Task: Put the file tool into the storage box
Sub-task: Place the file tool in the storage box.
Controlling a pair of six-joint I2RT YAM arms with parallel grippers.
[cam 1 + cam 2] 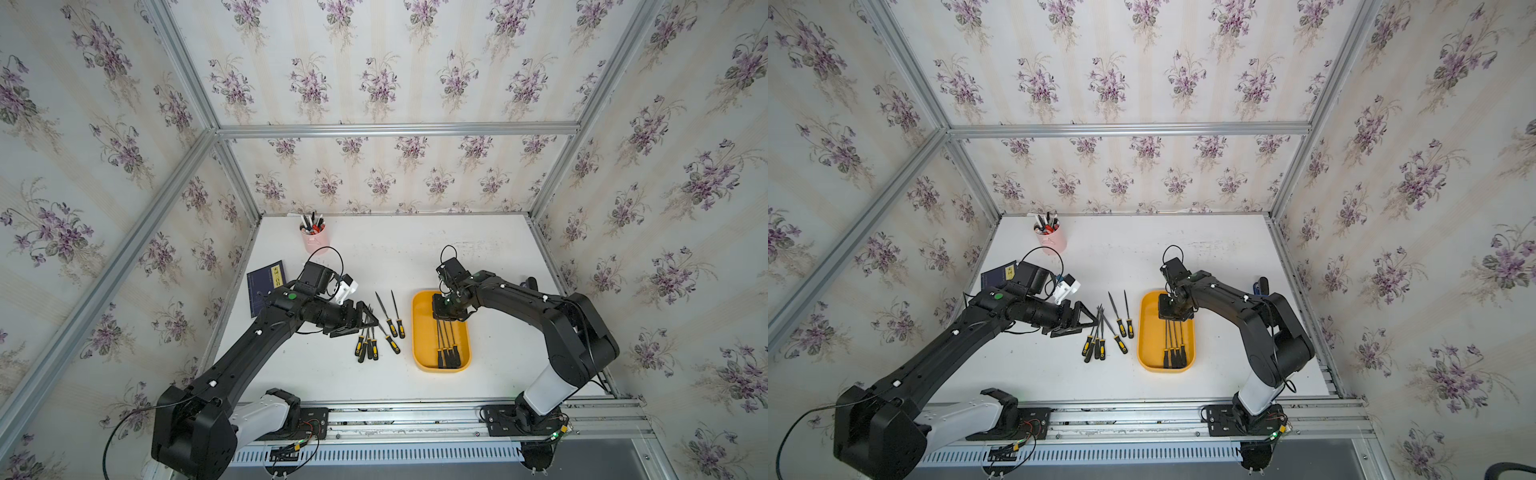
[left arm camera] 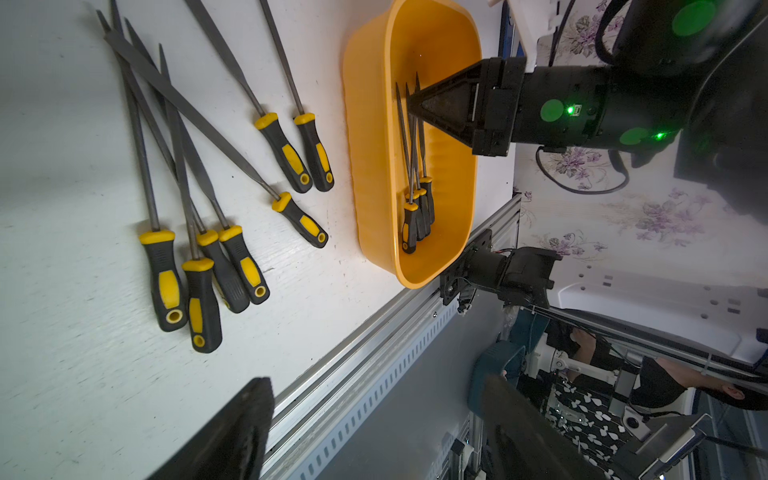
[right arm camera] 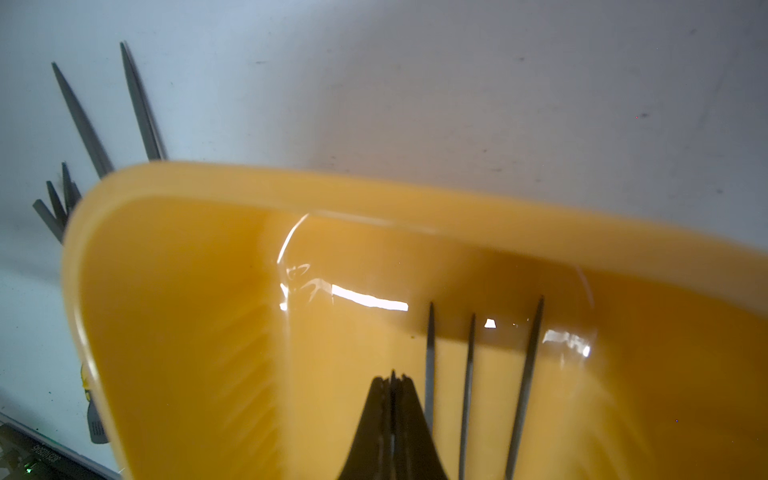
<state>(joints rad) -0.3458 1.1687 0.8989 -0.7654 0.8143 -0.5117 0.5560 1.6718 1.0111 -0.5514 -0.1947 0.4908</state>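
a: right gripper was clamped shut, jaws pressed together on the thin metal tip of a file that poked out between them. whether that tip touched the tray floor i could not tell.

b: where was the storage box?

a: on the white table, in front of the right arm, long side running away from the rail. the right gripper hung inside it near the far end. in both top views i counted four files in the box, handles toward the near end, shafts roughly parallel. three loose shafts lay just beside the gripped one in the right wrist view.

b: left gripper?

a: jaws stood wide apart, nothing between them. it hovered over the far tips of the loose files, which lay between it and the box. no contact that i could confirm.

b: loose files, how many?

a: seven on the table in the left wrist view: a crossed cluster of five and a pair lying side by side nearer the box. black-and-yellow handles, all pointing toward the rail.

b: anything else around?

a: pink cup of pens at the far left, dark blue booklet partly under the left arm. both well apart from the box.
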